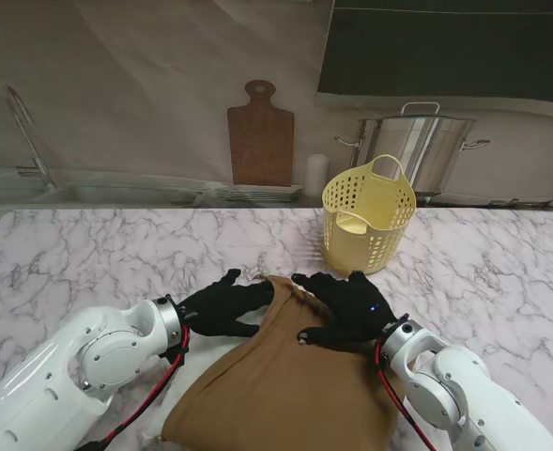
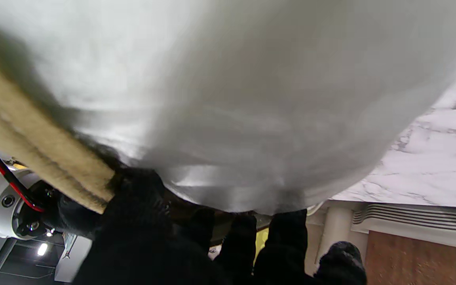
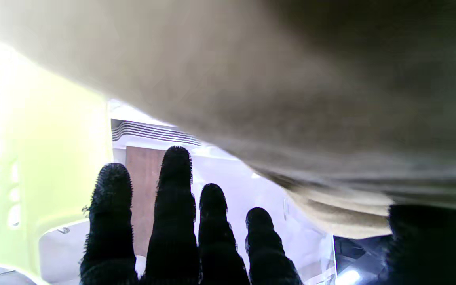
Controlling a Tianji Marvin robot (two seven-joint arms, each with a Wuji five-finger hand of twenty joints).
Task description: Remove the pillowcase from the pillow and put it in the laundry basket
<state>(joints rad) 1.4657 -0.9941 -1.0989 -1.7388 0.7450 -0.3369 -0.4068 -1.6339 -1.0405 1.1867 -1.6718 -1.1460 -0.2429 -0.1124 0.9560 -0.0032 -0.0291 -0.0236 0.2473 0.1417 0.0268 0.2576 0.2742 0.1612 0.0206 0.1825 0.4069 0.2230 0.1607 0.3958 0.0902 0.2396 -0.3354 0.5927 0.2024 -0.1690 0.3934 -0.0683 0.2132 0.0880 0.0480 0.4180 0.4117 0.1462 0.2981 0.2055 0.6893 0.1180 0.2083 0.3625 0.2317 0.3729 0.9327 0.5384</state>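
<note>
Both the left hand (image 1: 222,303) and right hand (image 1: 348,305) rest on the pillowcase (image 1: 285,385) (grip unclear).

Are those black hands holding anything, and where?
Both the left hand and right hand lie on the brown pillowcase at its far end; an actual grip cannot be told.

A brown pillowcase (image 1: 281,385) still covers the pillow, lying as a plump, slightly creased bundle at the lower centre of the stand's frame, its narrower far end bunched toward the middle of the picture. In the left wrist view the white pillow (image 2: 228,103) itself fills most of the frame, with the tan cloth edge at the left side. The pale yellow laundry basket (image 1: 368,218), perforated, with a handle loop, stands upright just right of centre, apart from the bundle.
</note>
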